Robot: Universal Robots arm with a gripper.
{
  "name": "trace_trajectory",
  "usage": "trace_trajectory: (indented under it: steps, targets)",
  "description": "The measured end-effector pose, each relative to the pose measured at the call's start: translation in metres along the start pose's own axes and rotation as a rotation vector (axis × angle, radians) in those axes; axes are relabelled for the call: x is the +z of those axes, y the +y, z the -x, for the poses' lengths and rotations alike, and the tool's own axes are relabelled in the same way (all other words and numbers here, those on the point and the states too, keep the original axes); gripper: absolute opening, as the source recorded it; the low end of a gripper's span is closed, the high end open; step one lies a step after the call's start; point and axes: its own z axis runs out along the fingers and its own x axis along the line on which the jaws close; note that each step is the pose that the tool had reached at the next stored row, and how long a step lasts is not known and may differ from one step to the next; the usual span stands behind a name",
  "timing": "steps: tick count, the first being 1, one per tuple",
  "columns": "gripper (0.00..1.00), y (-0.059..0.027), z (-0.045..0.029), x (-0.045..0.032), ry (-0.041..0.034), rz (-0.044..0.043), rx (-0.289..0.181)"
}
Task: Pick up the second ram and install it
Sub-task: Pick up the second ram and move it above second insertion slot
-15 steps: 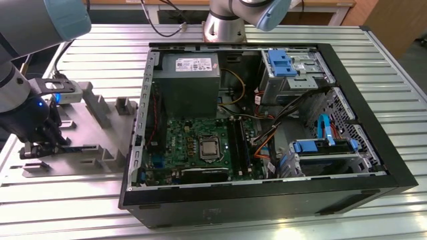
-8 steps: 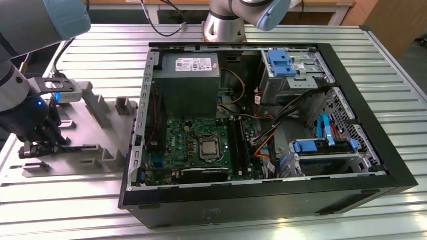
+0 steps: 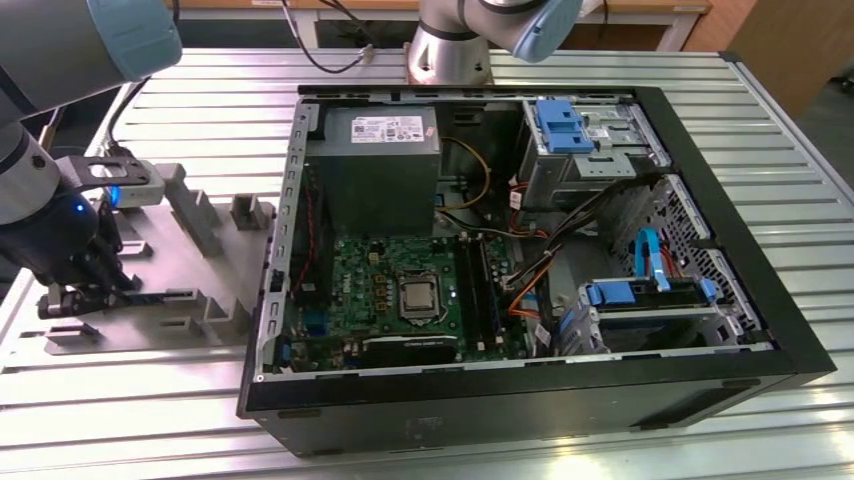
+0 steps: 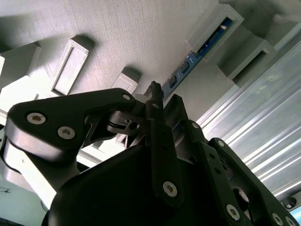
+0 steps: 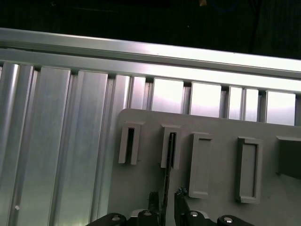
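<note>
Working on: the pick-up, as we judge it; nothing is lifted and no installing has begun.

Task's thing: the second ram, a thin, long, dark memory stick, stands on its edge in a slotted block of the pale grey plastic fixture plate. In the second wrist view the ram shows a blue-green face inside that slot.

Claw: the black two-fingered claw sits low over the plate with its jaws apart, one on each side of the stick. We see a sliver of grey on either side, so we take it as not clamped.

Key relation: the stick's long axis runs straight out from between the jaws towards the slotted block. The claw flanks its middle, not an end, and the flat faces look at the fingers.

Setting: in the exterior view the claw is at that view's left, over the fixture on the ribbed aluminium worktop.

Destination: the open black computer case lies just beside the fixture, towards the exterior view's right. Inside is a green motherboard with long black memory slots; we cannot tell whether any stick is seated there.
</note>
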Motion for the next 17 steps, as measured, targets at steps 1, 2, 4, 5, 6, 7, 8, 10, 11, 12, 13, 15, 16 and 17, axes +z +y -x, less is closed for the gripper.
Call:
trace_trajectory:
  steps: [1, 2, 4, 5, 6, 7, 8, 10, 11, 12, 13, 15, 16, 17]
  targets:
    - [0.27, 0.0, 0.0, 0.0, 0.0, 0.0, 0.0]
    - [0.27, 0.0, 0.0, -0.0001, 0.0, 0.0001, 0.0]
    - [0.26, 0.0, 0.0, 0.0, -0.0001, 0.0001, 0.0]
    - [0.19, 0.0, 0.0, 0.0, -0.0002, 0.0001, 0.0]
    - [0.19, 0.0, 0.0, -0.0001, -0.0003, 0.0001, 0.0]
    - [0.19, 0.0, 0.0, 0.0, -0.0003, 0.0001, 0.0]
    - [0.19, 0.0, 0.0, 0.0, -0.0004, 0.0001, 0.0]
    - [0.19, 0.0, 0.0, -0.0001, -0.0005, 0.0001, 0.0]
    - [0.19, 0.0, 0.0, 0.0, -0.0007, 0.0, 0.0]
    - [0.19, 0.0, 0.0, 0.0, -0.001, 0.0, 0.0]
    - [0.19, 0.0, 0.0, 0.0, -0.0011, 0.0, 0.0]
    - [0.19, 0.0, 0.0, 0.0, -0.0012, 0.0, 0.0]
    - [0.19, 0.0, 0.0, 0.0, -0.0012, 0.0, 0.0]
    - [0.19, 0.0, 0.0, 0.0, -0.0012, 0.0, 0.0]
